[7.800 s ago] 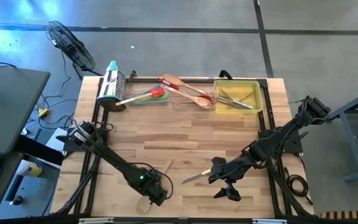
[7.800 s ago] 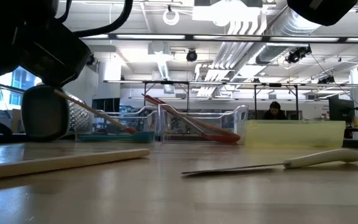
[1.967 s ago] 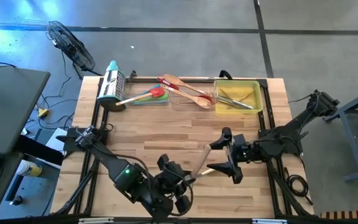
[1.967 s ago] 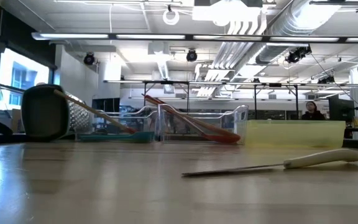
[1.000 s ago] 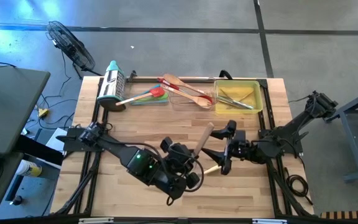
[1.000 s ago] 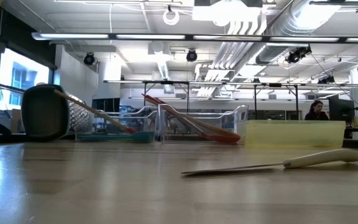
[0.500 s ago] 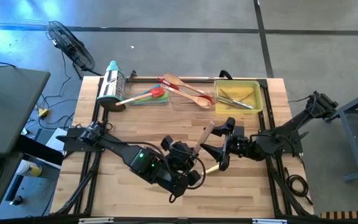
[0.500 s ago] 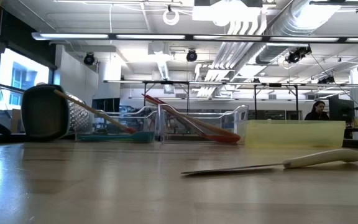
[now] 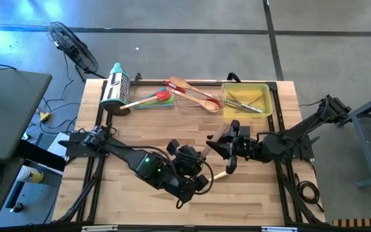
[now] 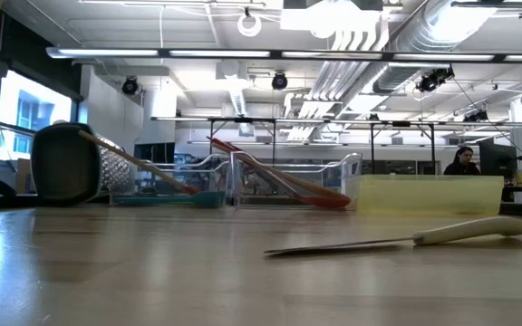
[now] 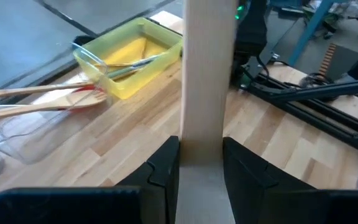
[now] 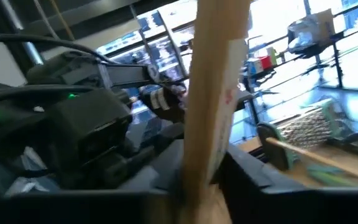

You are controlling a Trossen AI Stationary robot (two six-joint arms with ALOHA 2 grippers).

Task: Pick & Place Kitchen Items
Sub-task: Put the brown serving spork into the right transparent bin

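Observation:
A pale wooden utensil (image 11: pixel 207 81) is held up above the middle of the table between both arms; only its straight handle shows (image 12: pixel 215 93), and its head is hidden. My left gripper (image 9: pixel 200 164) is shut on it from the near left. My right gripper (image 9: pixel 220 145) is shut on the same handle from the right. A knife (image 10: pixel 397 240) with a pale handle (image 9: pixel 219 174) lies flat on the table beneath them. Neither gripper shows in the low view. My left gripper pinches the wooden handle (image 11: pixel 199 146) between its two fingers, narrow edges against the pads. The handle runs on past the fingertips toward the far right, lifted clear of the table. My right gripper pinches the same handle farther along (image 12: pixel 197 165) between its two fingers, coming from the table's right. The handle stands up between the fingers, clear of the table.
Along the far edge stand a steel grater (image 9: pixel 116 90), a clear tray with coloured spatulas (image 9: pixel 152 100), a clear tray with wooden spoons (image 9: pixel 195 96) and a yellow tray (image 9: pixel 263 106) with metal utensils. Bare wood lies at the left and near side.
My right gripper has gone a little toward the far edge and the left gripper, and its wide-open fingers have shut on the wooden handle. My left gripper has shut on the handle and lifted it off the table. The knife has not moved.

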